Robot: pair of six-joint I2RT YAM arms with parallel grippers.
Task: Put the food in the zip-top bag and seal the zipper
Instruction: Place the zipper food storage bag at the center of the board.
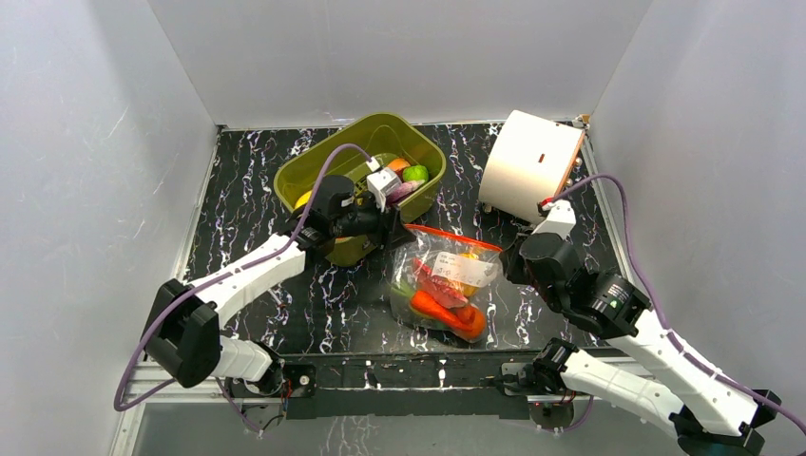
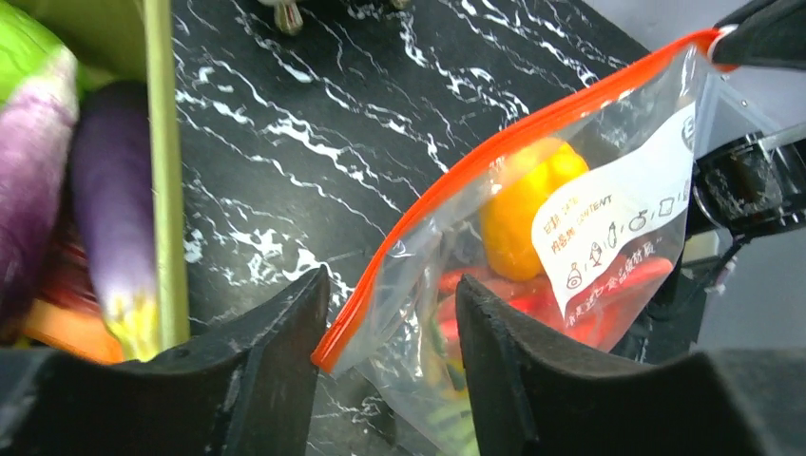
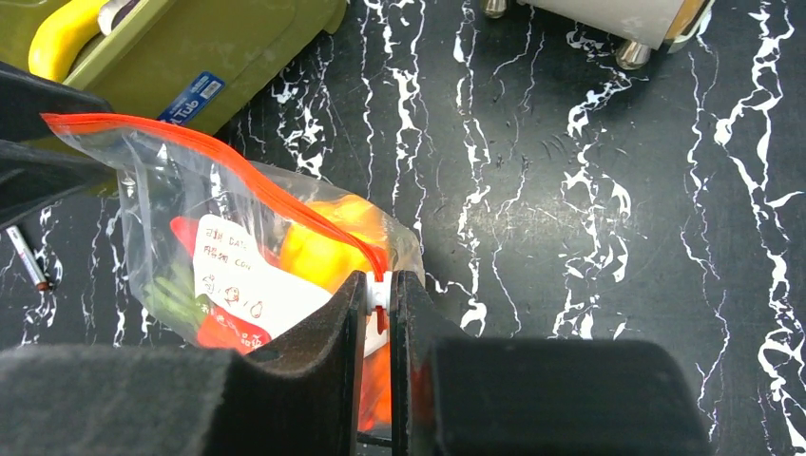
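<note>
1. Zip-top bag point(image 1: 423, 249) (just one) hangs from the right gripper beside one olive-green tub point(image 1: 380, 133).
2. Inside: one yellow pepper point(image 2: 523, 209), one orange carrot point(image 1: 447, 313), red chillies point(image 1: 439, 287) (count unclear).
3. Left gripper point(image 2: 392, 280): jaws apart, one end of the zipper point(image 2: 532, 123) between them, unclamped.
4. Right gripper point(image 3: 380, 280): pinched tight on the zipper's other end.

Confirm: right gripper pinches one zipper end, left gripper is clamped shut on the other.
Wrong on the left gripper: the left wrist view shows its jaws open, the zipper end between them. The right gripper does pinch its end.
</note>
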